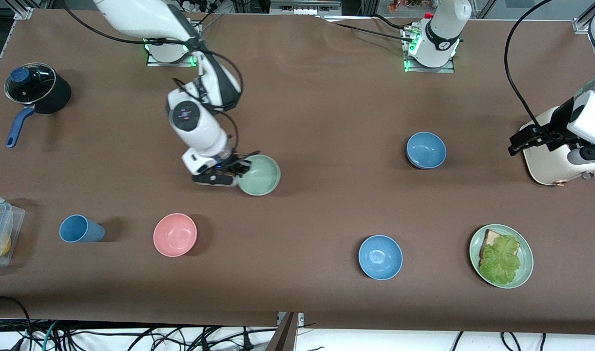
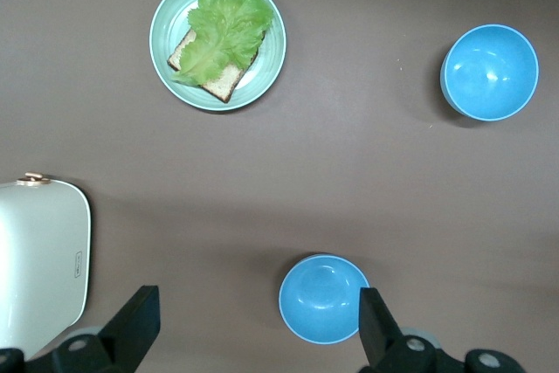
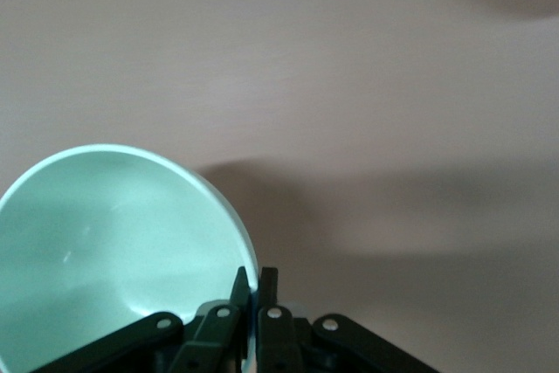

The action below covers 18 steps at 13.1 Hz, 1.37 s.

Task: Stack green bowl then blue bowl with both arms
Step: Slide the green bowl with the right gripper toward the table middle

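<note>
The right gripper (image 1: 239, 171) has its jaws pinched on the rim of the green bowl (image 1: 259, 175), the wall caught between them, and the bowl sits tilted over the middle of the worktop (image 1: 316, 97). The left gripper (image 2: 253, 325) waits with jaws spread wide, high above one blue bowl (image 2: 323, 298), near a white appliance (image 2: 39, 259).

The table (image 1: 326, 97) wears a brown, matt, cloth-like cover with faint ripples. The green bowl (image 1: 259, 175) looks like smooth matt plastic, as do the two blue bowls (image 1: 426, 150) (image 1: 380, 257), each with a soft sheen inside. Toward the right arm's end from the green bowl, the black pot (image 1: 39, 90) carries a glossy glass lid. Both arms' shells are glossy white plastic.
</note>
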Motion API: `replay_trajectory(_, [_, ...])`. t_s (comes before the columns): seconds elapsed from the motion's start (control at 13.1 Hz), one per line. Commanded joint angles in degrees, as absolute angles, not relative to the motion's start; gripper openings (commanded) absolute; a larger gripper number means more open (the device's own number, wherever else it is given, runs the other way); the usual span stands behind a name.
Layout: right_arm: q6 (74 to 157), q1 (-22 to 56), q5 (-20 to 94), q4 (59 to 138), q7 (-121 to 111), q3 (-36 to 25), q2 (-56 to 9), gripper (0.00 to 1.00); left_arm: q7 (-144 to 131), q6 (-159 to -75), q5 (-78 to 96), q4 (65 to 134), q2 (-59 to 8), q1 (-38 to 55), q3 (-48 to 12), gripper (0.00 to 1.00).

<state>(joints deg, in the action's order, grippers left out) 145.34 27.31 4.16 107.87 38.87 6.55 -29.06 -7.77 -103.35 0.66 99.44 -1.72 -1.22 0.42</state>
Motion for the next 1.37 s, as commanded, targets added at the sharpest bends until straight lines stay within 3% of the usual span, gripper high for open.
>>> replay_trajectory(0.0, [143.53, 33.02, 4.48, 95.92, 48.83, 6.24, -37.24, 0.00, -7.29, -103.27, 1.85, 99.40, -1.41, -1.85, -0.09, 1.00])
replay_trajectory(0.3, [145.27, 38.05, 3.61, 91.67, 56.78, 5.71, -42.01, 0.00, -6.68, -102.40, 1.50, 99.49, -1.15, -2.29, -0.44, 1.00])
replay_trajectory(0.38, [146.07, 38.06, 3.52, 91.84, 56.78, 5.71, -42.27, 0.06, -6.68, -101.09, 1.49, 99.41, -1.06, -2.20, -1.40, 1.00])
replay_trajectory(0.46, [146.68, 38.14, 2.82, 91.85, 56.78, 5.63, -42.71, 0.56, -6.68, -100.99, 1.49, 99.40, -0.97, -2.28, -1.58, 1.00])
replay_trajectory(0.53, [147.39, 38.23, 2.38, 91.85, 56.78, 5.63, -42.89, 0.98, -6.59, -101.07, 1.49, 99.32, -1.05, -2.37, -1.58, 1.00])
replay_trajectory(0.68, [146.96, 37.88, 2.29, 91.67, 56.34, 5.10, -41.93, 0.99, -6.59, -101.16, 1.67, 99.14, -0.97, -2.55, -1.32, 1.00])
replay_trajectory(0.91, [139.95, 37.79, 2.20, 91.15, 55.11, 1.68, -37.11, 0.99, -6.68, -100.99, 1.67, 99.14, -0.97, -2.46, -1.49, 1.00])
replay_trajectory(1.29, [120.89, 30.26, 2.99, 91.32, 38.80, -2.20, -25.69, 0.99, -6.68, -101.07, 2.02, 98.44, -1.41, -2.46, -1.32, 1.00])
